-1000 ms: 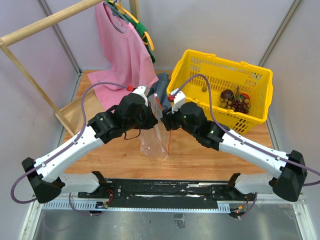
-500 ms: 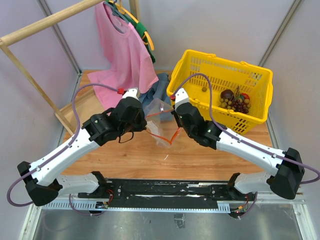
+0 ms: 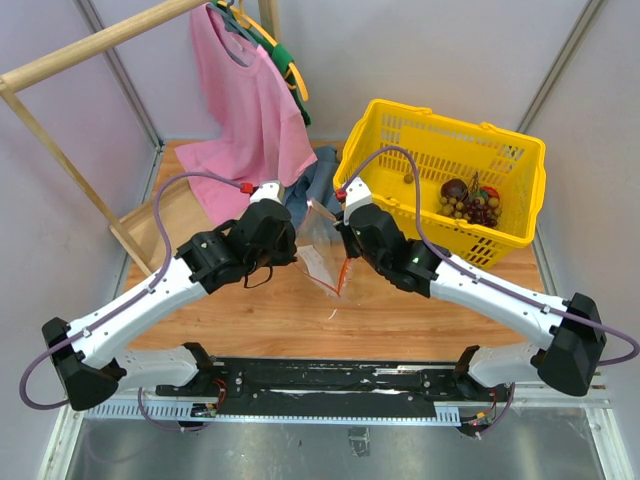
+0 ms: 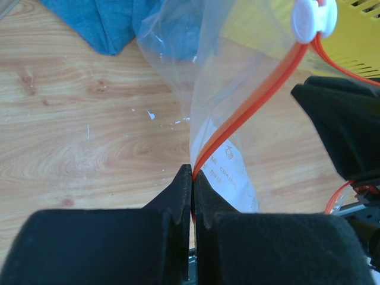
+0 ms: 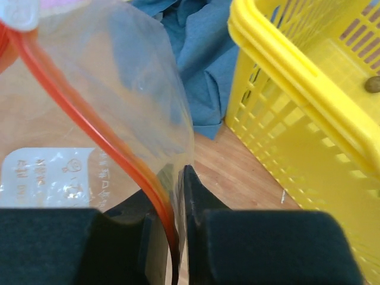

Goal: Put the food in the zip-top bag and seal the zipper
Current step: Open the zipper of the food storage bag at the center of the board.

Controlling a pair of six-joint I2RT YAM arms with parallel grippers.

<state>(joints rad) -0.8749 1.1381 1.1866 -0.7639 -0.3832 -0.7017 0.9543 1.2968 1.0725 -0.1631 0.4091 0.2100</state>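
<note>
The zip-top bag (image 3: pixel 322 252) hangs above the middle of the worktop (image 3: pixel 250 312), somewhat toward its far edge, stretched between the two arms. The left gripper (image 3: pixel 298 254) is clamped on one side of it. In the left wrist view its black fingers (image 4: pixel 178 190) are pressed together on the bag's edge right where the red-orange zipper (image 4: pixel 256 94) comes down to them. From there the strip climbs to a white slider (image 4: pixel 313 19). The bag's white label (image 4: pixel 228 173) shows just beyond the fingertips. The right gripper (image 3: pixel 343 250) pinches the opposite side. In its own wrist view the jaws are closed on the plastic, with the zipper (image 5: pixel 89 119) running down between them and the label (image 5: pixel 47 173) off to one side. Whether the bag's mouth is parted cannot be told. No fruit can be seen in the bag. The red round fruit (image 3: pixel 453 189), the grape bunch (image 3: pixel 487 213) and the tan-yellow cluster (image 3: pixel 452 208) lie together in the yellow basket (image 3: pixel 440 112), which stands at the worktop's far right corner, just beside the right gripper. A crumpled blue cloth (image 3: pixel 318 172) lies by the far edge, between the basket and a pink shirt (image 3: pixel 245 100) that hangs over the far left corner.
</note>
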